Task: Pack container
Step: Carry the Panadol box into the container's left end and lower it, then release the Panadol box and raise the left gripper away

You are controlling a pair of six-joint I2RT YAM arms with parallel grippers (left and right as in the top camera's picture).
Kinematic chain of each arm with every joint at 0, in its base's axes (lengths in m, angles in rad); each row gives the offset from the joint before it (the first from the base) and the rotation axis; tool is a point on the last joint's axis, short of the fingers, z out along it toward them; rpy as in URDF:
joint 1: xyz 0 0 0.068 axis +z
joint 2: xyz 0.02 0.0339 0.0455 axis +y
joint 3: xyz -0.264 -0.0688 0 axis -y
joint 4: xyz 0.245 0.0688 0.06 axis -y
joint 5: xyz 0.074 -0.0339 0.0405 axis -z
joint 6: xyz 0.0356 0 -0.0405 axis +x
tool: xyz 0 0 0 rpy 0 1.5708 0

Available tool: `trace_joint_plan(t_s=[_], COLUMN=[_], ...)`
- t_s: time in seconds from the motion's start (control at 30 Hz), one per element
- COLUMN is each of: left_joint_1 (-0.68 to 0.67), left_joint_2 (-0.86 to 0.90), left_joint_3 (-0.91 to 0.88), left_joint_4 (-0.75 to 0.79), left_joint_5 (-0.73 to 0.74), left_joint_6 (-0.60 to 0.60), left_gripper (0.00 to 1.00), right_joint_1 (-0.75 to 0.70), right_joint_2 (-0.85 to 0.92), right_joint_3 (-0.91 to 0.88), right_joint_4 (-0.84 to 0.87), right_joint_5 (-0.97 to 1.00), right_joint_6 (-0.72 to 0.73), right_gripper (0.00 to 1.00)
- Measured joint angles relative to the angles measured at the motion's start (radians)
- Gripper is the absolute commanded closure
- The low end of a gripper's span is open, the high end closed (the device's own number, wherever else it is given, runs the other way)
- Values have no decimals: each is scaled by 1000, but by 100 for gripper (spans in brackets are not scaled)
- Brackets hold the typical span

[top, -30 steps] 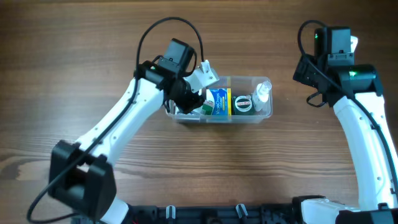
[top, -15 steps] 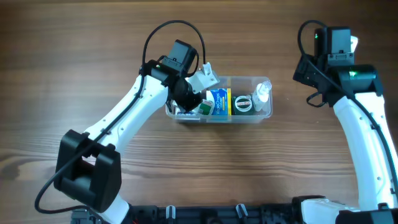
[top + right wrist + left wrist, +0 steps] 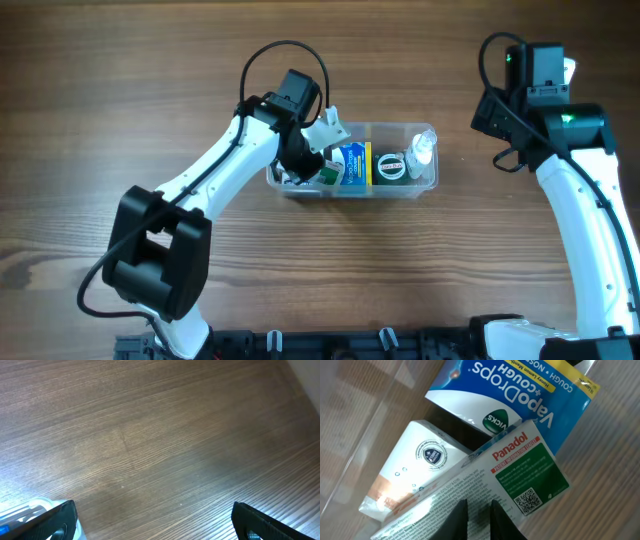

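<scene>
Overhead, the container (image 3: 395, 190) sits in the middle of the table (image 3: 150, 80), packed with boxes, with the left gripper (image 3: 305, 163) dipped into its left end and the right arm (image 3: 585, 200) well apart. Left wrist: the fingers (image 3: 457, 521) stand almost together, nothing seen between them, over a Panadol box (image 3: 520, 472) overlapping a VapoDrops box (image 3: 520, 390). Right wrist: the right gripper (image 3: 155, 520) is spread wide above the table.

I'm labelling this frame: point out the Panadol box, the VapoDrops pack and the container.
Panadol box (image 3: 485, 485): left wrist view, printed face.
VapoDrops pack (image 3: 520, 395): left wrist view, blue front.
container (image 3: 400, 189): overhead view, near wall.
</scene>
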Motion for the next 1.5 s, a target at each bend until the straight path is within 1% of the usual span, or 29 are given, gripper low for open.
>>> trace_joint_plan(t_s=[0.2,0.33,0.37,0.47,0.53,0.57,0.6,0.63,0.67,0.7,0.73,0.77,0.9,1.07,1.17,1.5], left_joint_1=[30,33,33,34,36,41,49,68,90,116,148,190,374,497,522,523], left_joint_2=[1,-2,-7,-54,-132,-169,-202,-248,-287,-320,-348,-375,-435,-436,-436,-436], left_joint_3=[0,0,0,0,0,0,0,0,0,0,0,0,0,0,0,0], left_joint_4=[1,9,14,43,80,104,132,161,176,184,187,188,193,167,165,165], left_joint_5=[0,0,0,5,12,11,3,-13,-37,-63,-88,-109,-162,-179,-183,-183], left_joint_6=[-37,-45,-54,-87,-133,-165,-205,-269,-325,-394,-454,-512,-653,-694,-701,-711], left_gripper=[82,77,74,73,72,69,62,31,24,20,4,0,0,0,0,0], right_joint_1=[0,0,0,0,0,0,0,0,0,0,0,0,0,0,0,0], right_joint_2=[0,0,0,0,0,0,0,0,0,0,0,0,0,0,0,0], right_joint_3=[0,0,0,0,0,0,0,0,0,0,0,0,0,0,0,0], right_joint_4=[0,0,0,0,0,0,0,0,0,0,0,0,0,0,0,0], right_joint_5=[0,0,0,0,0,0,0,0,0,0,0,0,0,0,0,0], right_joint_6=[0,0,0,0,0,0,0,0,0,0,0,0,0,0,0,0], right_gripper=[0,0,0,0,0,0,0,0,0,0,0,0,0,0,0,0])
